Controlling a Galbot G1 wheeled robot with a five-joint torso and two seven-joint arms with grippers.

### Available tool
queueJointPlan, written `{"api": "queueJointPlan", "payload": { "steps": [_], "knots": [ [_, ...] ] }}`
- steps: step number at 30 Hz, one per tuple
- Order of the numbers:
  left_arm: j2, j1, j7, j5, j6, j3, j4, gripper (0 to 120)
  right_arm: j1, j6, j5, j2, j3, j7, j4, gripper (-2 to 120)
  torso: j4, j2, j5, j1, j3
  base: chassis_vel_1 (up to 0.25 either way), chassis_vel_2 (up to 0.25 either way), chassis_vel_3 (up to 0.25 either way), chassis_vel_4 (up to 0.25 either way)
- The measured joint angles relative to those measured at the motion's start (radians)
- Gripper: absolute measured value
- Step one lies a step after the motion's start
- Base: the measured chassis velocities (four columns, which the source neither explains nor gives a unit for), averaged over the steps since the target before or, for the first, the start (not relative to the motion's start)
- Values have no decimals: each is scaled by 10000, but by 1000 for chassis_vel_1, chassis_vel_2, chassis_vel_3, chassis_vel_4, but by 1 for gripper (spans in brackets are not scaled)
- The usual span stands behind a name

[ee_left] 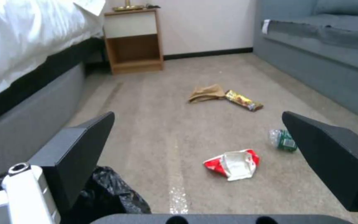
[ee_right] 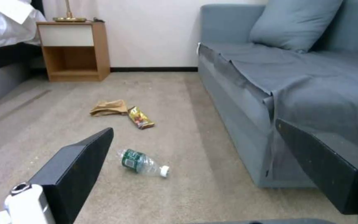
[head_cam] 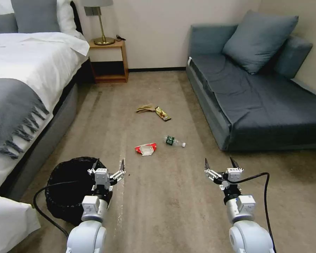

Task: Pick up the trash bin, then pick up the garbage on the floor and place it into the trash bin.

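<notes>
Left gripper [head_cam: 109, 164], fingers spread wide, partly hides the trash bin [head_cam: 65, 189] beside the bed [head_cam: 31, 70], right gripper [head_cam: 221, 163] equally wide, bottle [head_cam: 174, 141] and wrappers lying beyond on beige carpet [head_cam: 165, 203].

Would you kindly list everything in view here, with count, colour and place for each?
trash bin: one, black mesh with black bag, on the carpet beside the bed, under the left gripper.
red-white wrapper: one, on the carpet ahead of the grippers.
bottle: one, clear with green label and white cap, lying beside the red-white wrapper.
snack wrapper: one, gold-brown, farther along the carpet.
crumpled paper: one, tan, touching the snack wrapper.
bed: one, white with grey throw, on the left.
nightstand: one, wooden, by the wall, bearing a brass lamp.
sofa: one, blue-grey, on the right.
left gripper: one, open, above the bin's rim.
right gripper: one, open, above bare carpet.
</notes>
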Motion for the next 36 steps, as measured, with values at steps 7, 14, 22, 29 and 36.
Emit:
{"api": "queueJointPlan", "payload": {
  "steps": [7,14,22,29,36],
  "knots": [
    [149,38,-148,-295,116,-168,-160,100,-50,-227,310,-172,-38,135,199,100,-1,-1,-1,0,0,0,0,0,0],
    [931,274,-1105,-1912,765,-1094,-982,100,-261,-1124,1467,-875,-207,691,1039,100,1,0,-2,0,0,0,0,0,0],
    [2056,621,-2480,-4243,1703,-2420,-2155,98,-607,-2699,3513,-2093,-430,1468,2377,100,0,0,-2,0,0,0,0,0,0],
    [2872,862,-3467,-5918,2373,-3380,-3014,97,-877,-3950,5121,-3061,-610,2083,3432,100,0,0,-1,0,0,0,0,0,0],
    [3296,969,-4159,-6576,2967,-3962,-2870,97,-1063,-4810,6235,-3726,-736,2503,4154,100,0,0,2,0,-1,0,0,0,0]
  ]
}}
